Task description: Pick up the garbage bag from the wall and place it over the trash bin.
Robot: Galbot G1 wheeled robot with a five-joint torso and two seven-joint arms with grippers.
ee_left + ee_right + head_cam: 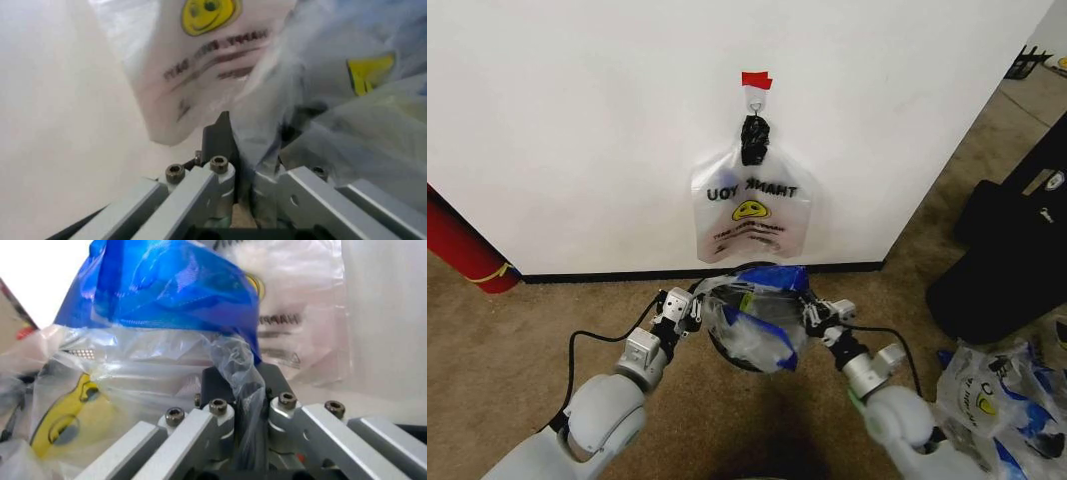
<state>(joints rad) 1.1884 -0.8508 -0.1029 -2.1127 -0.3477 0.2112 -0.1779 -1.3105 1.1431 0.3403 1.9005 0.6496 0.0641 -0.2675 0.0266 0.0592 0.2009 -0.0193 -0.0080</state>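
The garbage bag (pixel 752 312), thin translucent plastic with blue patches, is stretched between my two grippers in front of the wall (pixel 577 130). My left gripper (pixel 689 305) is shut on its left edge and my right gripper (pixel 813 310) is shut on its right edge. Film is pinched between the fingers of the left gripper (pixel 243 167) and of the right gripper (pixel 248 400). Beneath the bag a dark curve of the trash bin (pixel 727 357) shows; the rest of the bin is hidden. On the wall hook (pixel 755 98), under red tape, hangs a white THANK YOU bag (pixel 749 212).
A red cylinder (pixel 462 245) leans at the wall's left end. A big black case (pixel 1007 250) stands on the carpet to the right, with a heap of plastic bags (pixel 997 405) in front of it. Bare carpet lies to the left of the bin.
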